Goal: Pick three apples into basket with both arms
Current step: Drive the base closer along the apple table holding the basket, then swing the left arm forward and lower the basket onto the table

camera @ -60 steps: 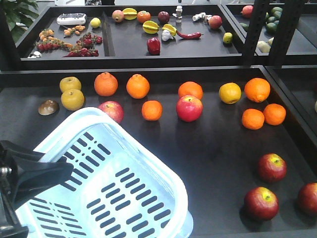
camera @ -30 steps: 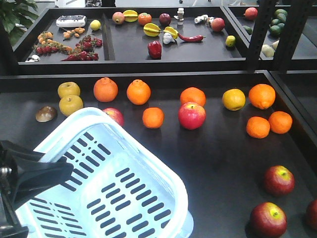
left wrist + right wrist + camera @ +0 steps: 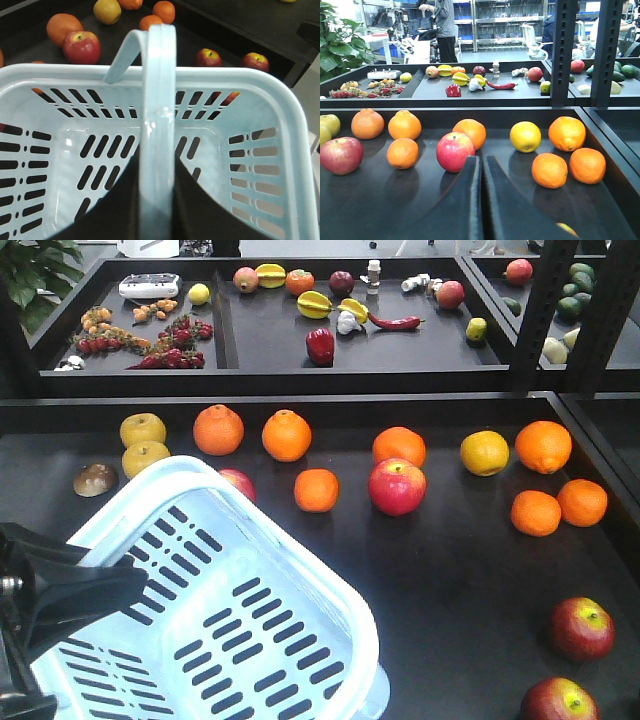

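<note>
Here, slotted plastic basket [image 3: 322,576], glossy apples [image 3: 582,628].
Left gripper [image 3: 158,205] pinches its smooth handle [image 3: 159,95] (curved); right gripper [image 3: 482,167] pressed together.

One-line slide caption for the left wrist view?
Empty basket seen past its raised handle, apples and oranges on the dark table beyond.
</note>
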{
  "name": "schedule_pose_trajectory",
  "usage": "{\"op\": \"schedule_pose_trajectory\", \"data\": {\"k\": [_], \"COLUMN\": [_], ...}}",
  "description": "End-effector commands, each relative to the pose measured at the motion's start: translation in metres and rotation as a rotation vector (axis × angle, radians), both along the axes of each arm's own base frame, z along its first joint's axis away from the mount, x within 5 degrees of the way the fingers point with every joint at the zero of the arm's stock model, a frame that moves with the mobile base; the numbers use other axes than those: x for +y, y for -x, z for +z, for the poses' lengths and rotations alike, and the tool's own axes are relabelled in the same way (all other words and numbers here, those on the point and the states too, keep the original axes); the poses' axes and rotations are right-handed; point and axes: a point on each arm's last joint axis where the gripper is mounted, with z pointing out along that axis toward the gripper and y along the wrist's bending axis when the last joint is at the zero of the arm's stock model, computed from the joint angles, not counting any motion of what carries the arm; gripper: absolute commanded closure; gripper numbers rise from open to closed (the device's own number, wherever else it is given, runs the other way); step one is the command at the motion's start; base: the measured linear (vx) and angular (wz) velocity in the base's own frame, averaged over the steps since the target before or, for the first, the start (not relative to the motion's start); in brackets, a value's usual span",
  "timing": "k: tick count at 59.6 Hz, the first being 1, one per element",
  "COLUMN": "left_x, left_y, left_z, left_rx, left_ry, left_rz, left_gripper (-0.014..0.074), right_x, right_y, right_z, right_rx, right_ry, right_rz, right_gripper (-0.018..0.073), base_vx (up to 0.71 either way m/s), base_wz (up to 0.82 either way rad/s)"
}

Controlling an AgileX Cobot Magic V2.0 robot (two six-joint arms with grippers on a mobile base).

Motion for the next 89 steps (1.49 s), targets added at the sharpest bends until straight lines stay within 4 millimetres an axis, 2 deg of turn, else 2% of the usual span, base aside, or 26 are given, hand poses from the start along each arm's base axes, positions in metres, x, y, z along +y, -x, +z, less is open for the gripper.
{"op": "schedule_pose_trajectory", "data": {"k": [1, 89], "left_x": [-0.0005, -0.0008], "left_y": [-0.0001, 0.0000], "left_z": [0.0181, 0.0186], "left_rx": [-0.076, -0.074], "left_ry": [0.097, 0.105], "left_rz": [0.026, 0.027], "left_gripper": [0.0602, 0.0602], "right_x": [-0.0005, -0.0005], "right_y": [0.0002, 0.0002], "right_z": [0.0024, 0.0024], "right_rx": [-0.070, -0.070], "right_ry": [-0.002, -0.002], "right_rz": [-0.008, -0.008], "right_gripper": [0.0567, 0.0567], "base_vx": [0.04, 0.00], "base_wz": [0.00, 0.00]}}
